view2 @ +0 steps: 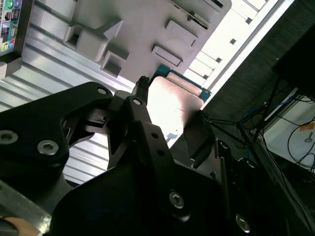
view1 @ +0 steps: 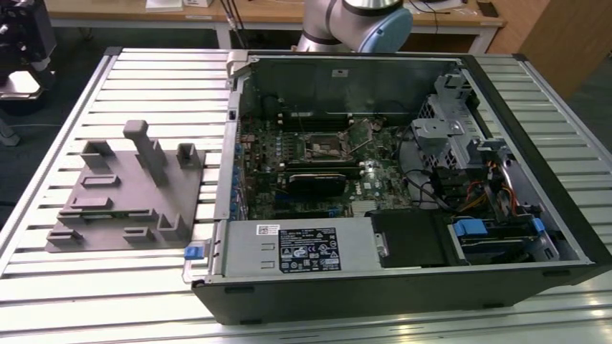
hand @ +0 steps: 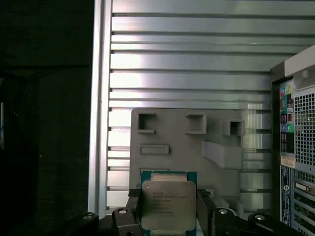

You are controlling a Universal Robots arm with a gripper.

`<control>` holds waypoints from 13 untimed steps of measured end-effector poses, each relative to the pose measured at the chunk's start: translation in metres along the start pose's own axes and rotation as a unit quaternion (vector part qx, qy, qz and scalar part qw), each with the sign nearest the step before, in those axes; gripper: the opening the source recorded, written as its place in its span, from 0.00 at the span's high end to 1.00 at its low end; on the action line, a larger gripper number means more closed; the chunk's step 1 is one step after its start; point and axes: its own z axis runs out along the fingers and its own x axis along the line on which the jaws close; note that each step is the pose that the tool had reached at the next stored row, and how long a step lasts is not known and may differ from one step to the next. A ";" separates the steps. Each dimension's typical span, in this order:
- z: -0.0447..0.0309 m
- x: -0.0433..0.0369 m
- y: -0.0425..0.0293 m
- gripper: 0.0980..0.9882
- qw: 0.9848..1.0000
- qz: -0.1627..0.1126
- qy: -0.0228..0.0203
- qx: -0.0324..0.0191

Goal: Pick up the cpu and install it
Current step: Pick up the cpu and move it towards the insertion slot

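Observation:
My gripper (hand: 168, 210) is shut on the cpu (hand: 167, 205), a small square chip with a pale silver top and a green edge. One black finger (hand: 132, 212) presses each side of it. In the second wrist view the cpu (view2: 172, 101) sits between the same black fingers (view2: 142, 118), held in the air above the grey fixture (view2: 142, 29). In the first wrist view the grey fixture (hand: 187, 147) lies beyond the chip on the slatted table. The open computer case (view1: 383, 179) has its motherboard socket (view1: 320, 147) near the middle of the board.
The grey fixture (view1: 125, 193) with upright tabs lies at the exterior view's left of the case. The arm's base (view1: 359, 21) rises behind the case. The slatted metal table (view1: 143, 79) ends in a dark drop (hand: 44, 123). The case's rear panel (hand: 295, 147) stands close by.

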 end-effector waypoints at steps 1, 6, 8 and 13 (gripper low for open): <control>0.0000 -0.0011 0.0000 0.51 1.000 0.000 0.000 0.000; 0.0000 -0.0063 0.0000 0.51 1.000 0.000 0.000 0.000; 0.0000 -0.0082 0.0000 0.51 1.000 0.000 0.000 0.000; 0.0000 -0.0132 0.0000 0.51 1.000 0.000 0.000 0.000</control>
